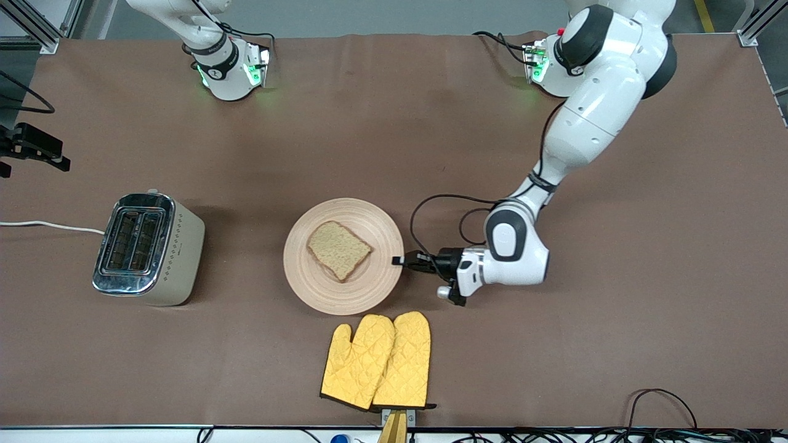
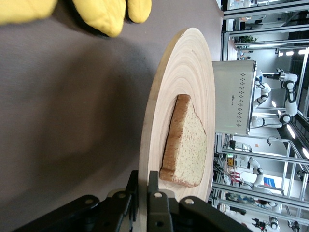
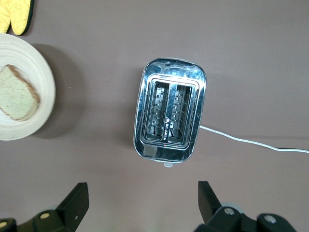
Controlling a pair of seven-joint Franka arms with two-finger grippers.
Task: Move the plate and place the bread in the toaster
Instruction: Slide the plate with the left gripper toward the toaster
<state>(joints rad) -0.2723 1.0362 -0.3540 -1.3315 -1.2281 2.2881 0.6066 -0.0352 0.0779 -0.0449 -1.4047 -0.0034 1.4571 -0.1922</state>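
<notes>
The plate (image 1: pixel 343 256) is held up over the middle of the table (image 1: pixel 615 344), with the slice of bread (image 1: pixel 339 250) lying on it, a little off centre. The left gripper (image 1: pixel 401 261) is a little above the table at the plate's edge toward the left arm's end, its fingers (image 2: pixel 153 203) pinched tight on the rim; in the left wrist view the rim passes between the two black fingers, close by the bread. The toaster (image 1: pixel 148 248) stands toward the right arm's end of the table, well apart from the plate, both slots empty, its white cord (image 1: pixel 52 226) trailing off toward the table edge. The right gripper (image 3: pixel 140 203) hangs in the air over the toaster with its fingers spread wide and holding nothing. A pair of yellow oven mitts (image 1: pixel 377 360) lies nearer the front camera than the plate, just beside it
</notes>
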